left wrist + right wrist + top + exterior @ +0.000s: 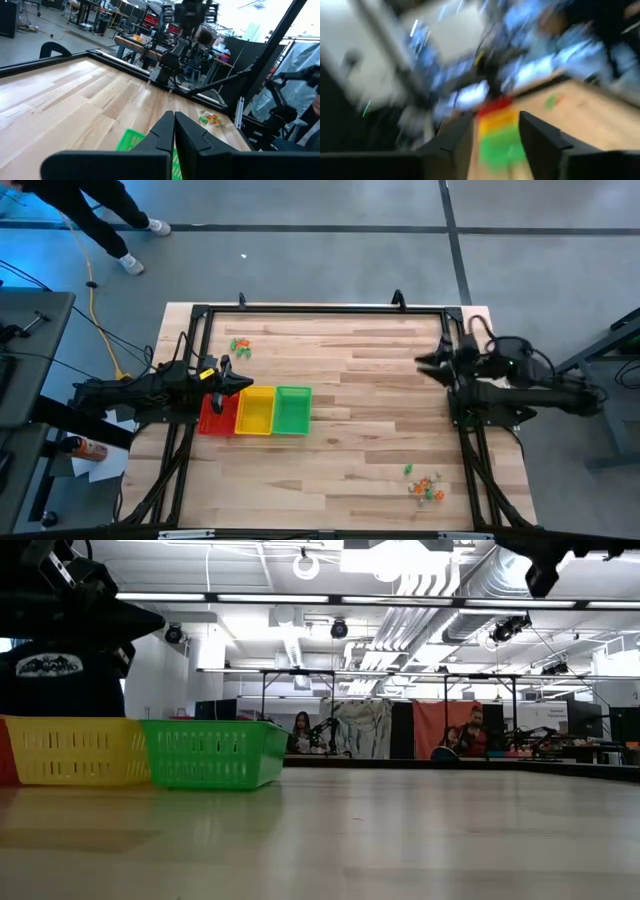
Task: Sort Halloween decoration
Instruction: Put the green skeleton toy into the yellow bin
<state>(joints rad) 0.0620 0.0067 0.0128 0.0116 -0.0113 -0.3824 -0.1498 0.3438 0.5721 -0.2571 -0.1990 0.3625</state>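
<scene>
Fingers of the right gripper point(495, 137) stand apart, empty; nearest trinkets point(426, 487) lie on the desk toward its near edge.

Trays: red tray point(212, 416), yellow tray point(254, 411), green tray point(292, 410), all lattice-walled. Trinkets point(427, 487), right of trays: green, orange. Table point(370, 370): pale wood planks.

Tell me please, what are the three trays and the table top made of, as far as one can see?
The trays, red, yellow and green, look like moulded plastic: bright uniform colour, and the low view shows thin walls pierced by a fine lattice. The table top looks like pale wood in glued strips, with visible grain and a smooth, slightly glossy finish, probably sealed.
</scene>
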